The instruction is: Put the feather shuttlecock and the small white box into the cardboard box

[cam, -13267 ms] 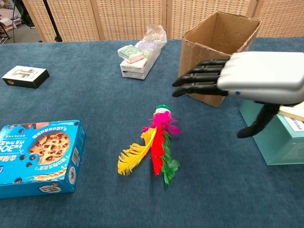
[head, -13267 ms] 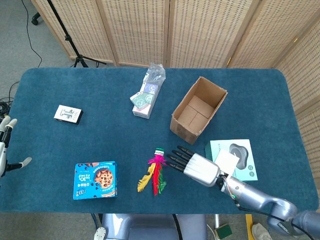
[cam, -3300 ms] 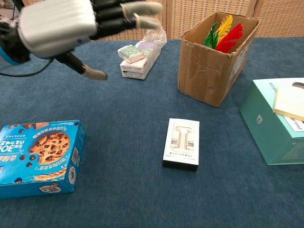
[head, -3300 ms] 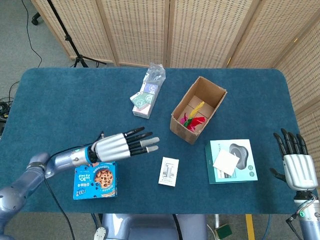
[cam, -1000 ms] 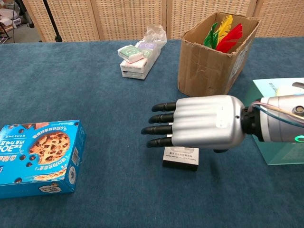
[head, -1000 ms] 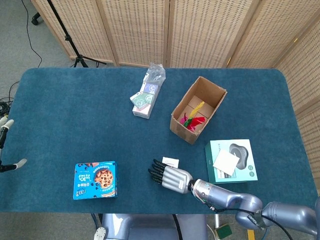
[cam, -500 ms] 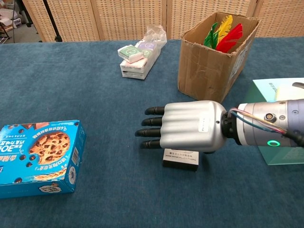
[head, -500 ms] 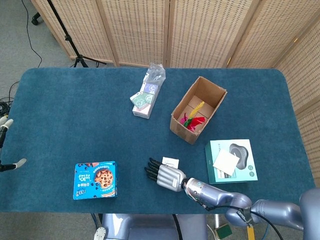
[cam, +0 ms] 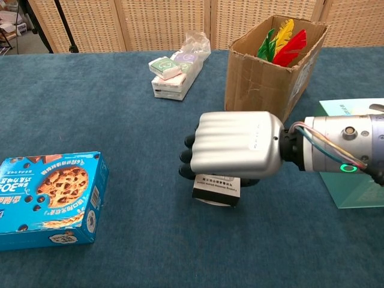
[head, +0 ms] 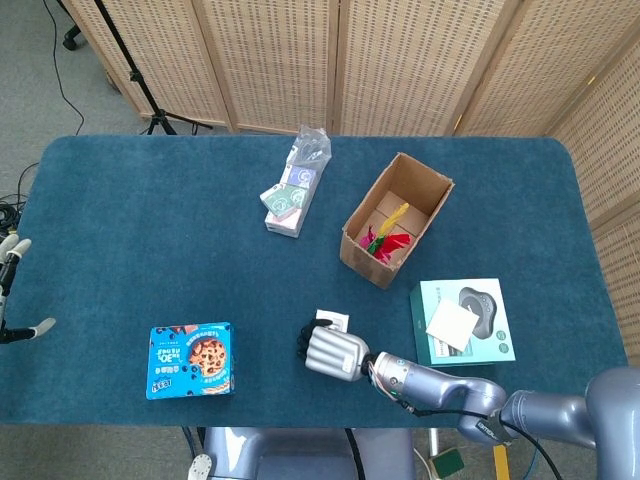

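Observation:
The small white box (head: 332, 320) (cam: 216, 189) lies near the table's front edge, mostly under my right hand (head: 335, 352) (cam: 237, 147). That hand grips it from above, with the fingers curled down over its left edge. The box looks slightly tilted. The feather shuttlecock (head: 385, 238) (cam: 282, 41) sits inside the open cardboard box (head: 432, 198) (cam: 258, 90), and its yellow, red and green feathers stick up above the rim. My left hand (head: 10, 290) shows only at the far left edge of the head view, off the table, fingers apart and holding nothing.
A blue cookie box (head: 190, 360) (cam: 48, 198) lies at the front left. A teal box (head: 462, 322) (cam: 354, 162) with a white note on it sits right of my right hand. A plastic-wrapped pack of small boxes (head: 293, 190) (cam: 177, 69) lies behind, left of the cardboard box.
My right hand's fingers, stretched flat over the white box before, have curled down and closed on it. The box has shifted a little to the left under the hand.

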